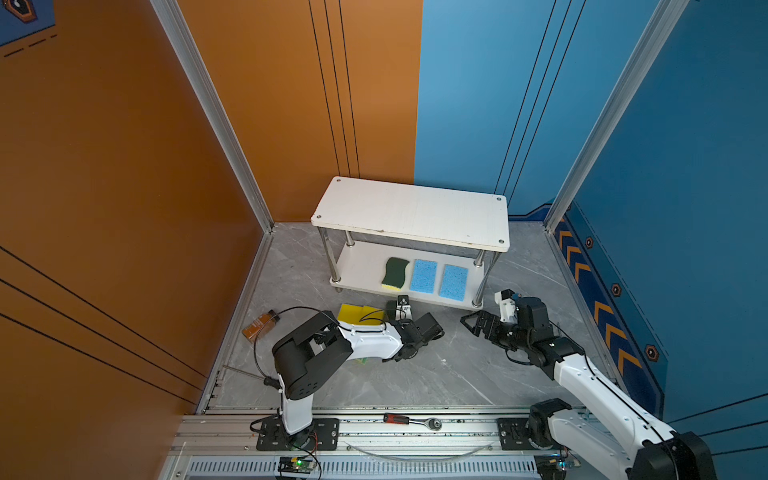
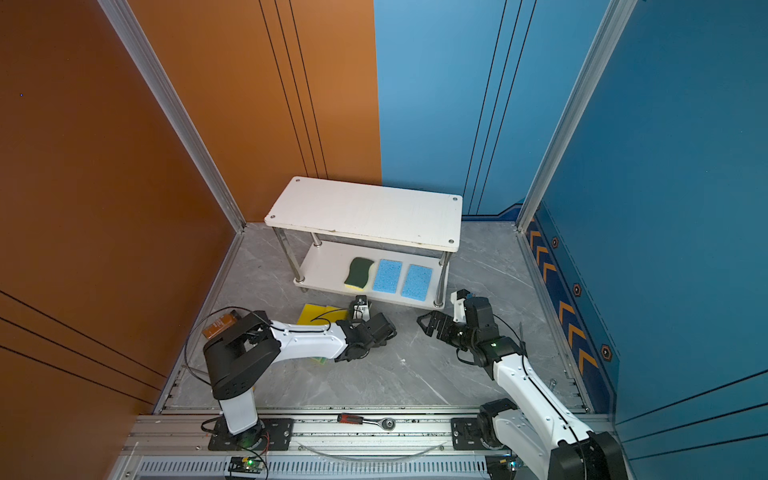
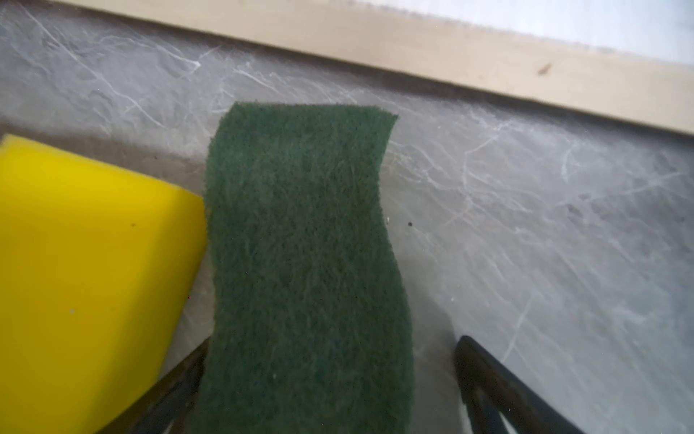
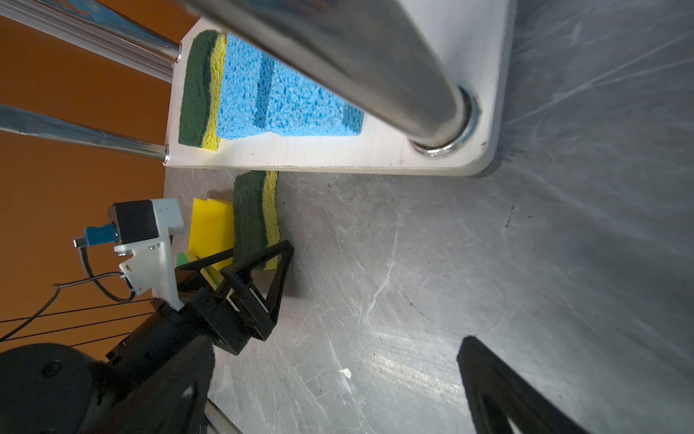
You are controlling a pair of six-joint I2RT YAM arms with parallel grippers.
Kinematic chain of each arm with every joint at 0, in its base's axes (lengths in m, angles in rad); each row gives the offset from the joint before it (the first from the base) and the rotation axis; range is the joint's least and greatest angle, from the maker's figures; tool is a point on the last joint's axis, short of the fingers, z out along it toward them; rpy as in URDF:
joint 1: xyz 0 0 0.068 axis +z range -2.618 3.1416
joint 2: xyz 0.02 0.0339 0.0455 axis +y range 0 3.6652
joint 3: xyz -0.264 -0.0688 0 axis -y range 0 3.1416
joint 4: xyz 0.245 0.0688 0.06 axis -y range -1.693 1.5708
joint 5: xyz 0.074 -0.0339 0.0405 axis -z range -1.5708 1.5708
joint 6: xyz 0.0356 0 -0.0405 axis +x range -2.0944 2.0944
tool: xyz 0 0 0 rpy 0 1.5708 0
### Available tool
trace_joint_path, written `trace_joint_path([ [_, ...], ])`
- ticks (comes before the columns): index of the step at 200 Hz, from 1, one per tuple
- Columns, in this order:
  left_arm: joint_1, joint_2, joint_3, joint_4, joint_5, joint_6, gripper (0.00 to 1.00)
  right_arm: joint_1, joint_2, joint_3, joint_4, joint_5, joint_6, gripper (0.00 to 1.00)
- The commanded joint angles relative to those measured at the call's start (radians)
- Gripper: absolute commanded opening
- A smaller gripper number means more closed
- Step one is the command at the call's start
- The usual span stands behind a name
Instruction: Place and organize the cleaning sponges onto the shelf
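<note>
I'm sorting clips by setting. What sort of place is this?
Most likely a robot test cell, not a home: a left arm and right arm bolted to an aluminium rail, an orange wall and a blue wall boxing in a stone-look floor, and a ratchet wrench on the rail.

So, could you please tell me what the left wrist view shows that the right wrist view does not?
Only the left wrist view: the floor sponge's dark-green scouring face, seen face-on. Only the right wrist view: its yellow backing, two blue sponges and another dark-green sponge on the shelf's lower board, and a metal post. Both: that floor sponge between the open left fingers, the yellow sponge beside it, the board's edge and the grey surface.
</note>
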Motion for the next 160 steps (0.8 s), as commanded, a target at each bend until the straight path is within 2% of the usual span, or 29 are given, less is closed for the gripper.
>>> trace_joint_path([
  [1,0.015,0.025,0.013,-0.024,0.018,0.023,0.98,0.003,0.018,0.001,0.026,0.03,0.016,1.0],
  [45,0.042,0.001,0.004,-0.04,0.019,0.045,0.97,0.005,0.032,0.005,0.035,0.028,0.018,1.0],
  [149,0.041,0.026,0.024,-0.039,0.037,0.066,1.0,0.014,0.043,0.018,0.034,0.032,0.017,1.0],
  [160,0.041,0.029,0.026,-0.034,0.042,0.079,0.96,0.014,0.045,0.015,0.035,0.033,0.017,1.0],
])
